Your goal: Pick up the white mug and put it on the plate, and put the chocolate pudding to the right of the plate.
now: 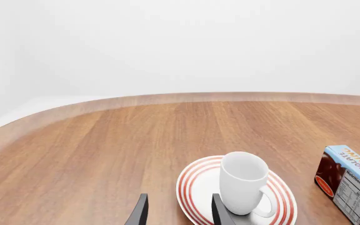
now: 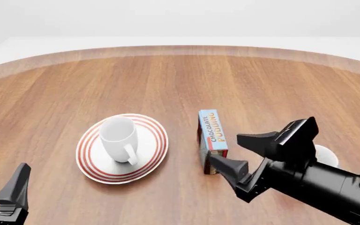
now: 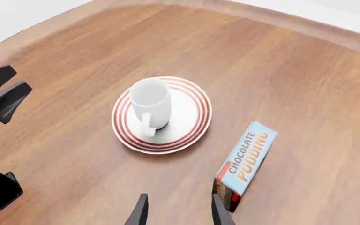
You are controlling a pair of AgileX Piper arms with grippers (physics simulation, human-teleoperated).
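White glossy ceramic mug point(image 2: 120, 138) with one loop handle stands upright on the round white plate point(image 2: 152, 151) with concentric red rings, its handle turned toward my side of the table; I judge that half of the task complete. Narrow rectangular chocolate pudding box point(image 2: 213, 132), light-blue face up, lies flat on the wooden table point(image 2: 261, 84) just to the right of the plate, apart from its rim, so I judge the second half met or nearly so. My right gripper point(image 2: 237, 152) has its jaws spread wide and grasps nothing; one fingertip sits close to the near end of the box, though I cannot tell whether it touches. My left gripper point(image 2: 2, 185) hangs low at the near left, jaws parted and empty, well apart from the plate. The main risk is the right arm's exit: a sideways or forward drag could catch the box and slide it against the plate. A sweep by the left arm could likewise clip the rim and tip the mug. A white round object point(image 2: 326, 155) shows partly behind the right arm; I cannot identify it.
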